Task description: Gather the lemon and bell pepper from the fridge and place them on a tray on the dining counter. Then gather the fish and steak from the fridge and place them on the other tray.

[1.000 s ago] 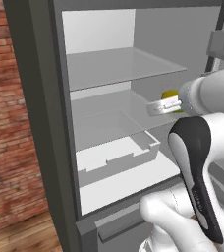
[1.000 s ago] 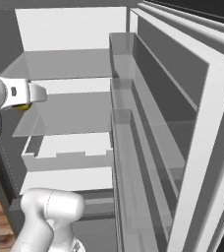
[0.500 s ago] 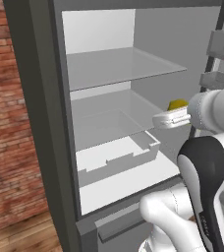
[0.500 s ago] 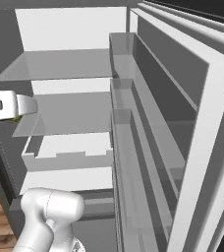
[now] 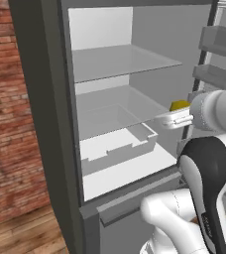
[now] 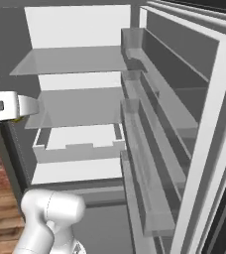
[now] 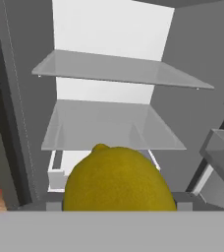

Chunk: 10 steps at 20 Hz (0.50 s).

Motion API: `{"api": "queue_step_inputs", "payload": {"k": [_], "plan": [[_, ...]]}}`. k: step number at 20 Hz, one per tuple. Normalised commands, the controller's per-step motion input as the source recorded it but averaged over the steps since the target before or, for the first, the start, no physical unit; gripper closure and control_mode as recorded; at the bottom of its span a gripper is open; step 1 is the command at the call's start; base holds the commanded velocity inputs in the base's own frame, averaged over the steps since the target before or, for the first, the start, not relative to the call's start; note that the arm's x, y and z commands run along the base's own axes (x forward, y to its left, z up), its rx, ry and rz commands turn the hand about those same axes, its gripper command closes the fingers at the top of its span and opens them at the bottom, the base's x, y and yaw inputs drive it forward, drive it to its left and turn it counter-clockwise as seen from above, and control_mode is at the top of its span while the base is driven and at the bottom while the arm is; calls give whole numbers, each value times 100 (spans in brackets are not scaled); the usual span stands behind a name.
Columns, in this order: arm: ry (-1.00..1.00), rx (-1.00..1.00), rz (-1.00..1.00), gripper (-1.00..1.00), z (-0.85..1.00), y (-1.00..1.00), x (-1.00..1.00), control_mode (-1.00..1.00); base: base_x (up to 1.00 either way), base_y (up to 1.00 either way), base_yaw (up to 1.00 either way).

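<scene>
Lemon (image 7: 119, 178) sits clamped between the jaws of the gripper (image 5: 177, 113), just outside the front edge of the fridge's (image 5: 55, 124) middle glass shelf (image 5: 116, 109). Retrieval looks underway; next the base must carry it to a tray on the dining counter.

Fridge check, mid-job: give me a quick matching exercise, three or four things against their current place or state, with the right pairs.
Things:
1. lemon
2. gripper
3. fridge door
4. glass shelves

Places or states:
A. swung open, its bins in the right base view
B. bare, nothing lying on them
C. yellow, held between the fingers
D. shut on the fruit, at the front edge of the fridge opening

Pairs: 1-C, 2-D, 3-A, 4-B
</scene>
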Motion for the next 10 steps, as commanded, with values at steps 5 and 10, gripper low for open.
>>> {"api": "queue_step_inputs", "payload": {"k": [5, 10], "plan": [[0, 0, 0, 100, 0, 0, 0, 100, -66, 45, -6], [0, 0, 0, 100, 0, 0, 0, 100, -76, 35, -11]]}}
